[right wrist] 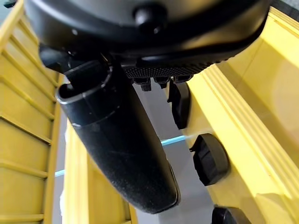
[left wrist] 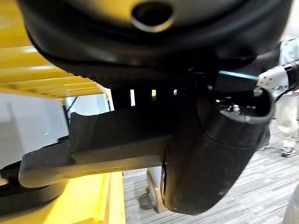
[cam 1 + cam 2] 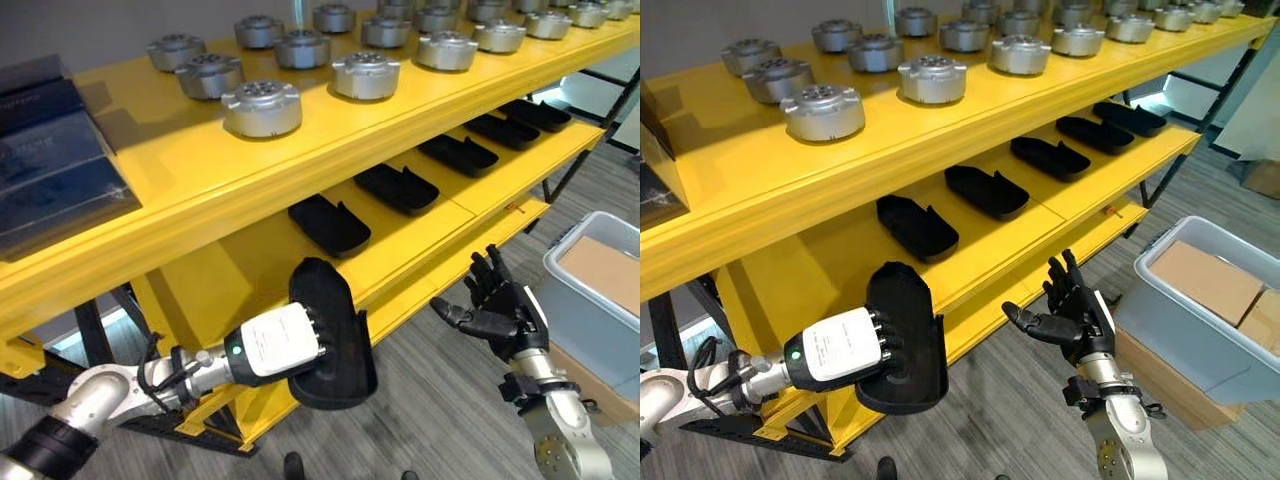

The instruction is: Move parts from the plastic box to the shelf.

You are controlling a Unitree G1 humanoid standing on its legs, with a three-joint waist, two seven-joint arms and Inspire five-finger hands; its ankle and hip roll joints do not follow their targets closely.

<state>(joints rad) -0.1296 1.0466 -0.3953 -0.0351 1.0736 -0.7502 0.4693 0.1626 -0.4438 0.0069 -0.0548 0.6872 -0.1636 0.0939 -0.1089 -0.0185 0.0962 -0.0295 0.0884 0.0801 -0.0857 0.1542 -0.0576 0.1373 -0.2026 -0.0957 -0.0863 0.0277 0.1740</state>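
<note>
So we're mid-carry: the left hand (image 3: 840, 350) has its fingers curled round a black tray-shaped part (image 3: 905, 340), held just off the front edge of the yellow shelf (image 3: 990, 255). Next it needs lifting in beside the row of black parts (image 3: 917, 226) just above the hand. Right hand (image 3: 1075, 315) hangs loose and empty beside the plastic box (image 3: 1160, 300).

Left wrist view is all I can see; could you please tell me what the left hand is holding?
Observer: The left hand grips a black moulded part in front of the yellow shelf.
Operator: Are any parts shelved already?
Observer: Five matching parts lie in a row on the middle level.
Operator: And the right hand?
Observer: The right hand is open and empty, beside the grey plastic box.
</note>
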